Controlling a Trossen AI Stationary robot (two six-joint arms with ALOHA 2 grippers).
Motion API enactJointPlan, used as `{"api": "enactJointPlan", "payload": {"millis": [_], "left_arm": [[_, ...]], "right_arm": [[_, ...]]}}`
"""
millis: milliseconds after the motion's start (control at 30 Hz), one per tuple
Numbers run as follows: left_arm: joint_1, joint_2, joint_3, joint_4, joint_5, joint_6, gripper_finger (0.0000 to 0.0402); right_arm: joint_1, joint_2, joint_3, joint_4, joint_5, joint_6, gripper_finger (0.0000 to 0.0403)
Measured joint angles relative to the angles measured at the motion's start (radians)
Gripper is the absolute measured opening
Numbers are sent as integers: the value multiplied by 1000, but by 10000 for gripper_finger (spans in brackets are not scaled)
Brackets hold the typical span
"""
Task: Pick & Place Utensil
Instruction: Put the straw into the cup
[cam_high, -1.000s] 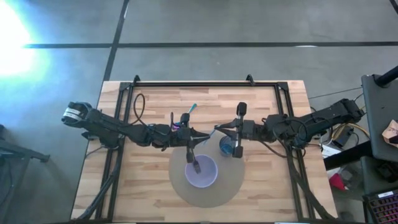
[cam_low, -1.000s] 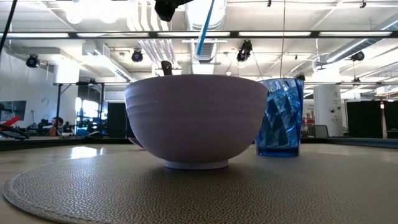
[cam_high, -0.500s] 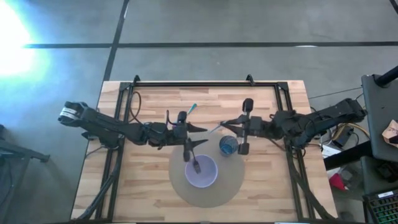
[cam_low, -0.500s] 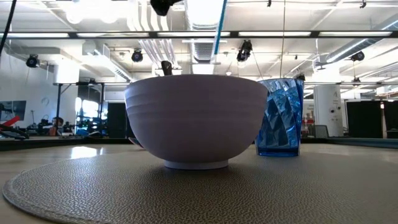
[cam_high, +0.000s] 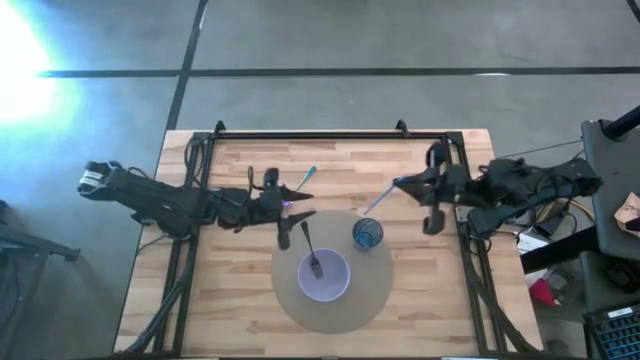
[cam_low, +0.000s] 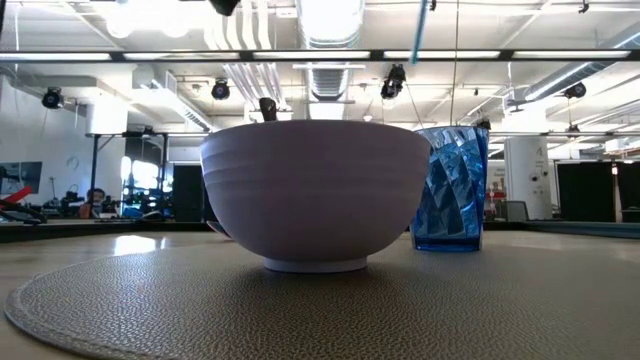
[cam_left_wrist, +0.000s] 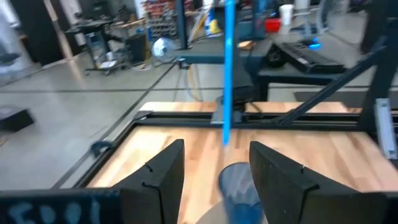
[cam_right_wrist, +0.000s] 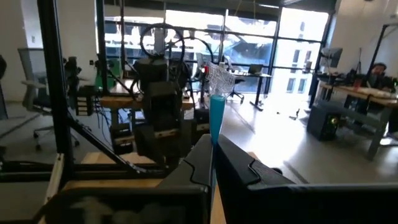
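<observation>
A black utensil lies in the lilac bowl on a round grey mat. Its head is inside the bowl and its handle leans over the far rim; its tip shows above the rim in the low view. My left gripper stands open just far-left of the bowl, touching nothing. My right gripper, toward the table's right and just far-right of the blue cup, is shut on a light-blue utensil. That utensil hangs above the cup. My right gripper pinches the light-blue utensil's handle between its two shut fingers. The fingers come from the table's right, roughly level. The utensil runs on past the fingertips toward the cup. It is lifted clear, its lower end hanging above the cup.
A small teal-tipped thing lies on the wooden table just far of my left gripper. A black frame runs along the table's far edge and sides. Bare wood shows on both sides of the mat.
My left gripper has opened and let go of the light-blue utensil and has drawn back toward the table's left edge. My right gripper has carried the light-blue utensil toward the table's right and far edges.
</observation>
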Motion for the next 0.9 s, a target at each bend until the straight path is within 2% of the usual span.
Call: {"api": "enactJointPlan", "payload": {"millis": [100, 300, 633, 900], "left_arm": [[0, -31, 0, -79, -42, -37, 175], [2, -68, -1, -153, -55, -73, 175], [2, -76, -2, -189, -56, -79, 175], [2, -76, -2, -203, -56, -83, 175]], "right_arm": [[-12, -45, -1, -30, 0, 53, 8], [-75, -111, -27, -94, -1, 184, 8], [-233, -201, -173, -90, -13, 387, 8], [-270, -212, -267, -81, -64, 509, 8]]}}
